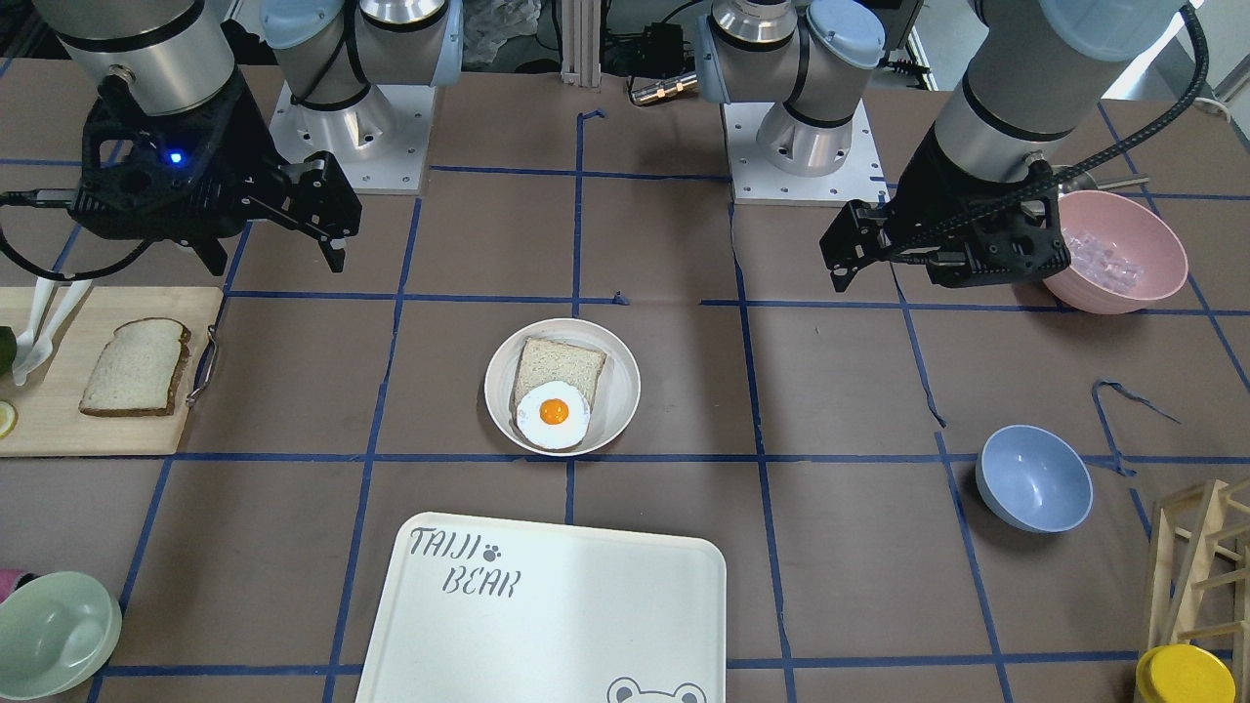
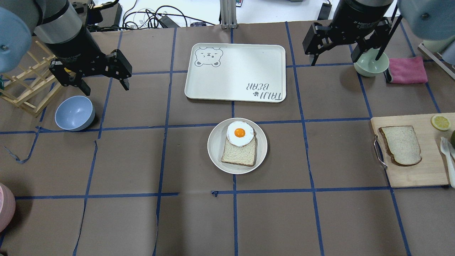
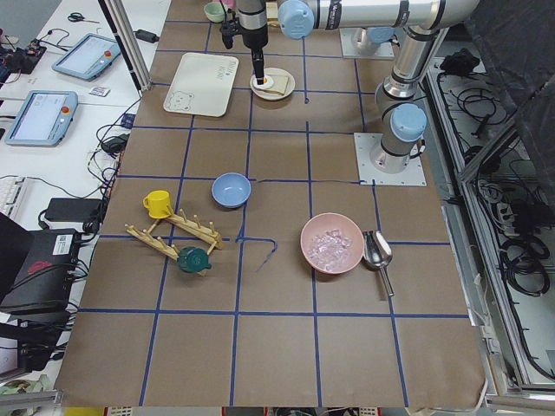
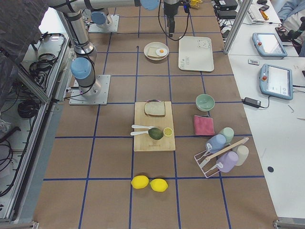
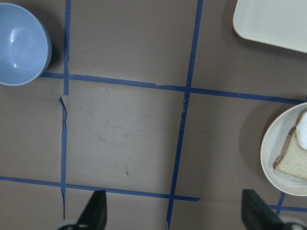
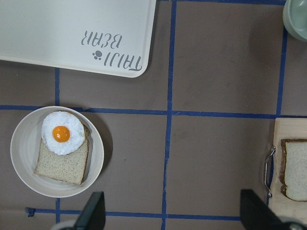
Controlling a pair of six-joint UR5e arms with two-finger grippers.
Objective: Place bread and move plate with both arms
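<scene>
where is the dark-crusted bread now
In the overhead view the bread lies on the wooden board at the right, near a lemon slice, off the plate.

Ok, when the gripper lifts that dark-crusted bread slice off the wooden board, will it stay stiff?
Probably not: the dark-crusted bread slice looks thin and lies flat on the wooden board, so pinched at one edge it may sag. It likely weighs little.

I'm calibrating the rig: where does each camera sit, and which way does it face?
Overhead: behind the robot, looking forward and down; left gripper, right gripper, plate central.
Front-facing: across the table, facing the robot; both grippers.
Exterior left: table's left end; left arm nearest.
Exterior right: right end; right arm nearest.
Left wrist: straight down; left fingers, blue bowl.
Right wrist: straight down; right fingers, bread.
Shared: all six see the plate.
</scene>
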